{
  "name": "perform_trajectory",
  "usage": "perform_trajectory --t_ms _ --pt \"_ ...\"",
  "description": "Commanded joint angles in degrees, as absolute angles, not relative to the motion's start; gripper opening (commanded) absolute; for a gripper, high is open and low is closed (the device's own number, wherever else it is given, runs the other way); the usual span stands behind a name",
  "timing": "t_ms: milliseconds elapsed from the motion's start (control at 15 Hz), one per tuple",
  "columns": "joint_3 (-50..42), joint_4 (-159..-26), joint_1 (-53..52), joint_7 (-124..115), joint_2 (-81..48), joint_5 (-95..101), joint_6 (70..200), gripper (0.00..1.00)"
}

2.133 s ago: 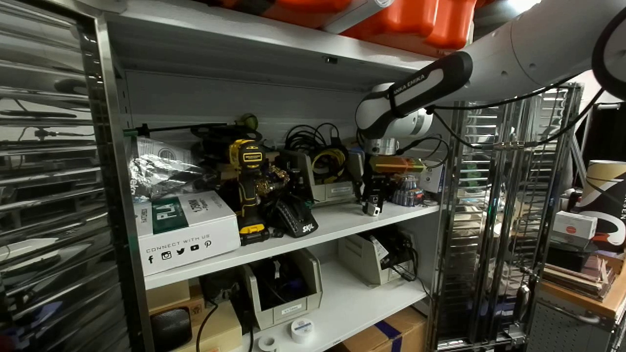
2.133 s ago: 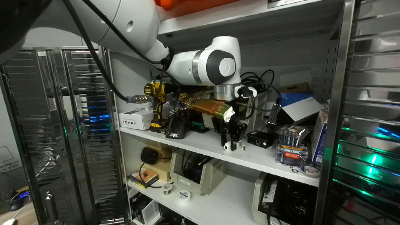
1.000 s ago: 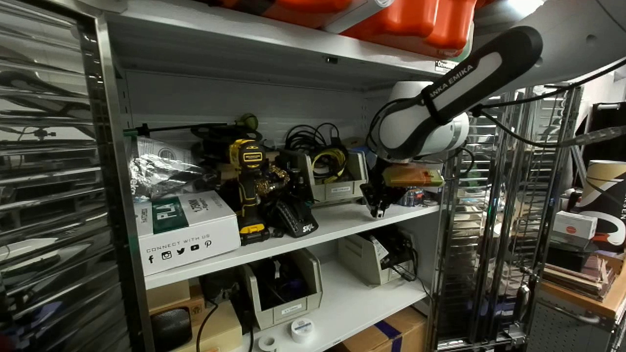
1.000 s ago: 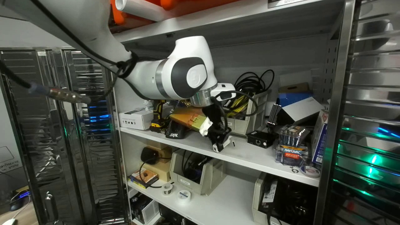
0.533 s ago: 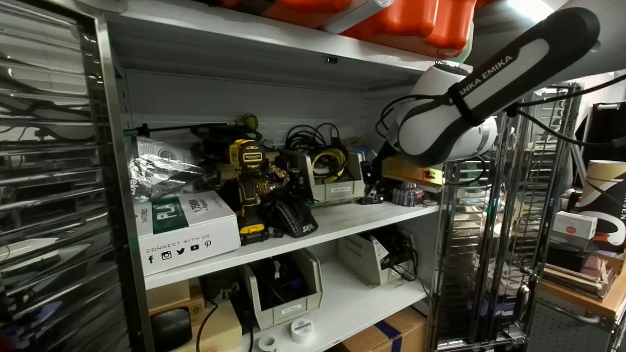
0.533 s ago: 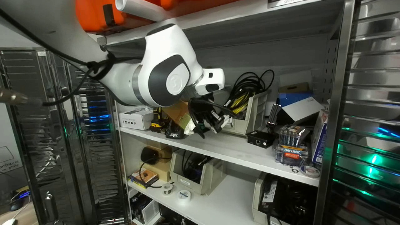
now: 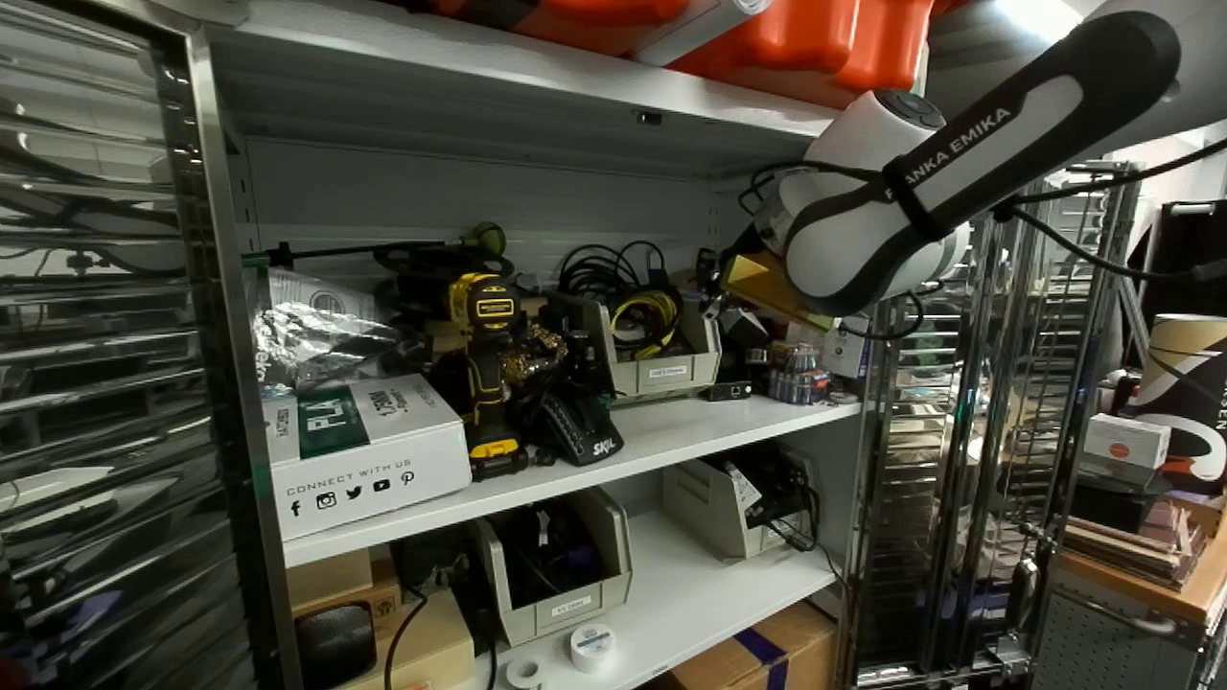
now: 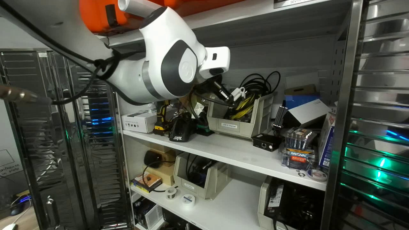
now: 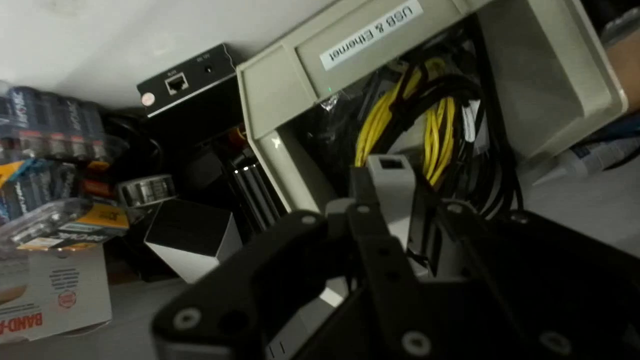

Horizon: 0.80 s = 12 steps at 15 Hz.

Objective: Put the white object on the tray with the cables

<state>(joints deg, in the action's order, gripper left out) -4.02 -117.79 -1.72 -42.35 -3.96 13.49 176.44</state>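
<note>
The white object (image 9: 395, 187) is a small block with a dark opening in its end. My gripper (image 9: 391, 196) is shut on it, one finger on each side. In an exterior view the white object (image 8: 238, 93) is held at the tip of my tilted gripper (image 8: 234, 97), in front of the black cables. The tray with the cables is an off-white bin (image 8: 220, 126) labelled USB & Ethernet, also in an exterior view (image 7: 661, 374) and the wrist view (image 9: 310, 65). It holds yellow and black cables (image 9: 440, 140). The white object appears above its opening, not resting on it.
A black network box (image 8: 266, 142) stands beside the bin, with battery packs (image 8: 297, 156) farther along. A yellow drill (image 7: 489, 364), a SKIL charger (image 7: 575, 426) and a white-and-green box (image 7: 369, 450) stand on the other side. The upper shelf (image 7: 537, 67) hangs above the arm.
The arm lifted the white object from just above the shelf and tilted the gripper, pointing it inward over the bin. The gripper first closed on it. The bin has not moved.
</note>
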Motion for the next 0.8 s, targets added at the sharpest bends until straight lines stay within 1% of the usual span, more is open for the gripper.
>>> perform_trajectory --t_ms 0,200,600,667,733 --pt "-6.6 -107.6 -3.6 -51.7 -10.6 19.8 177.1 0.09" --pt "-8.0 -101.2 -5.6 -56.5 -15.1 21.8 175.4 0.09" --pt "-8.4 -94.0 -7.9 -59.1 -21.3 20.5 173.9 0.09" --pt "-9.7 -92.9 -8.8 -60.1 -21.9 21.4 172.7 0.11" --pt "-10.3 -92.2 -9.2 -60.4 -22.3 21.7 171.8 0.44"
